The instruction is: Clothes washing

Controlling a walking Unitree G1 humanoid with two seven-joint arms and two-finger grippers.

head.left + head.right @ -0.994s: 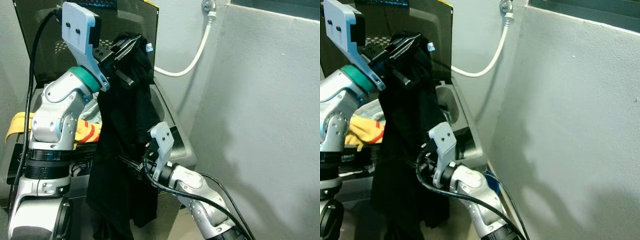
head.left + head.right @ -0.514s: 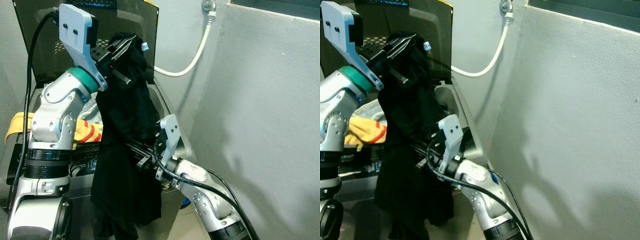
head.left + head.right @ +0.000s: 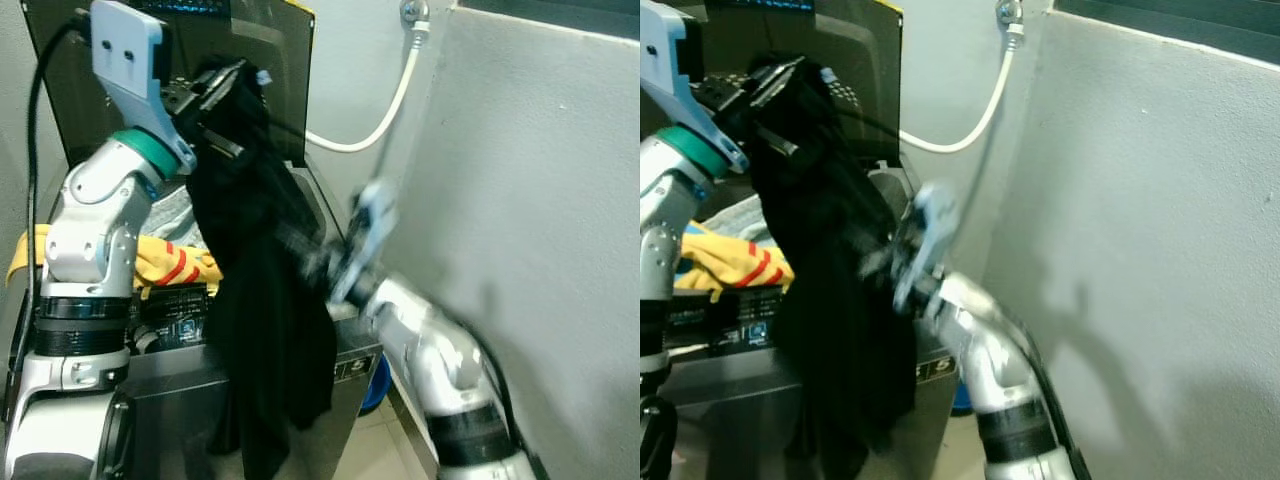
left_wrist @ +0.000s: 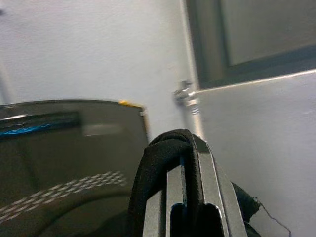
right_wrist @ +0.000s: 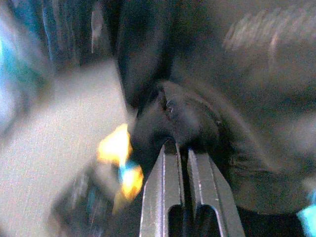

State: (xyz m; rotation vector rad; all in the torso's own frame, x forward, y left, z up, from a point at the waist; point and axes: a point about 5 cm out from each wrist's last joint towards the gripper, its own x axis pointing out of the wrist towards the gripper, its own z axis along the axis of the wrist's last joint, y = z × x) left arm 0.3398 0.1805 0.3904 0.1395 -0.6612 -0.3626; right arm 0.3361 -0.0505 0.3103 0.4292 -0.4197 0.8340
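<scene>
Black garment (image 3: 262, 300) hangs clenched in left gripper (image 3: 212, 84) at upper left; right gripper (image 3: 318, 262), risen since a second ago, pinches its middle, bunching it toward the washing machine (image 3: 345, 350).

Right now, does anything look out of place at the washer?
Yes: the black garment hangs outside the washer, draped down over its front edge rather than in the drum. The left gripper holds it high; the right gripper pinches its middle.
</scene>
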